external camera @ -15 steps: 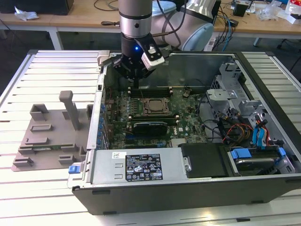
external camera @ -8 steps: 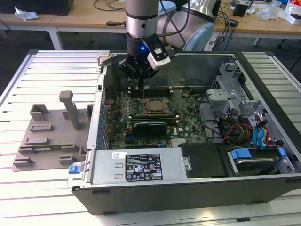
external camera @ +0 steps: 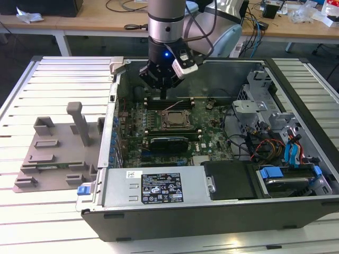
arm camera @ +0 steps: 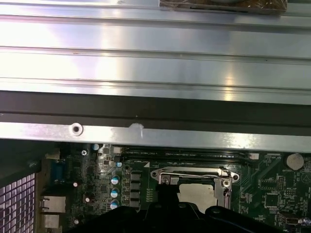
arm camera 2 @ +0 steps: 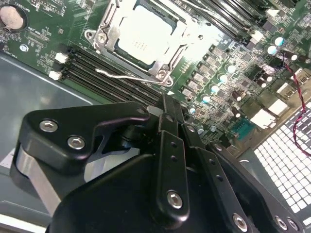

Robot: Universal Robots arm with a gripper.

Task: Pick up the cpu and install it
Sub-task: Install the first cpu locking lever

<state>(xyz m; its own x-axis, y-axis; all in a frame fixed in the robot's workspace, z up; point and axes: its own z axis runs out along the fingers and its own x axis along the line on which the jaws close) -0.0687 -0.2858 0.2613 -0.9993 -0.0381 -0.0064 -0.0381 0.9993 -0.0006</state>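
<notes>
Inside the black-framed socket (arm camera 2: 138,41) on the green motherboard (external camera: 212,132) lay the cpu (arm camera 2: 141,34), its pale metal top facing up and the socket's metal frame running round its edges. A thin wire lever (arm camera 2: 121,75) stretched along one side of that frame. In the first wrist view the same chip (arm camera: 199,194) showed as a light square within the frame, partly covered by the dark body of the gripper. In the exterior view the socket (external camera: 176,119) sat near the middle of the board, inside the open computer case (external camera: 212,211).

The gripper (external camera: 163,96) hung above the board, just beyond the socket toward the case's far wall, and it touched nothing. Its fingers (arm camera 2: 167,114) were drawn together in the second wrist view, with nothing between them, their tips over the memory slots (arm camera 2: 97,73) beside the socket.

Black memory slots ran along the socket's side, and small round capacitors (arm camera 2: 223,77) dotted the board near it. A grey plastic tray (external camera: 58,153) rested on the slatted metal table (external camera: 53,79) on the exterior view's left, close beside the case.
</notes>
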